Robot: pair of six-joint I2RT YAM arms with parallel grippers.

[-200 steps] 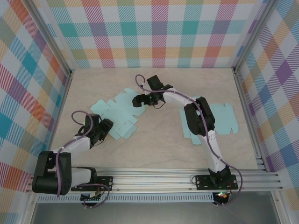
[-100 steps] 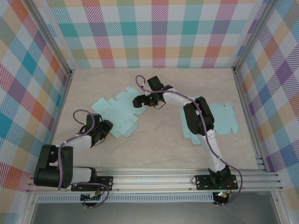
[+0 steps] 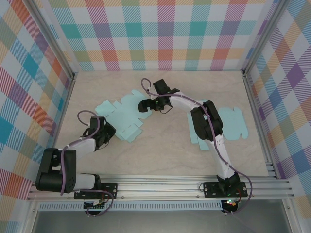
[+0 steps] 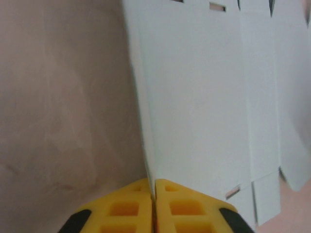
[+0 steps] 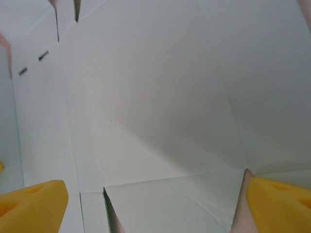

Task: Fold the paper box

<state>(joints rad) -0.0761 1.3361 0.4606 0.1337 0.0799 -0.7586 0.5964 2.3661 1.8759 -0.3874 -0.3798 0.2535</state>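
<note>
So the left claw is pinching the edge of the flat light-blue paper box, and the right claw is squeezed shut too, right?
Not quite. The right gripper is open, not shut: the right wrist view shows its yellow fingers wide apart over the flat light-blue paper box. The left gripper is pinching that paper's edge, as you said.

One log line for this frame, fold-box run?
stage: edge grasp | left gripper: shut on near-left edge of box blank | right gripper: open, over blank's far-right part | fold: not yet started
</note>
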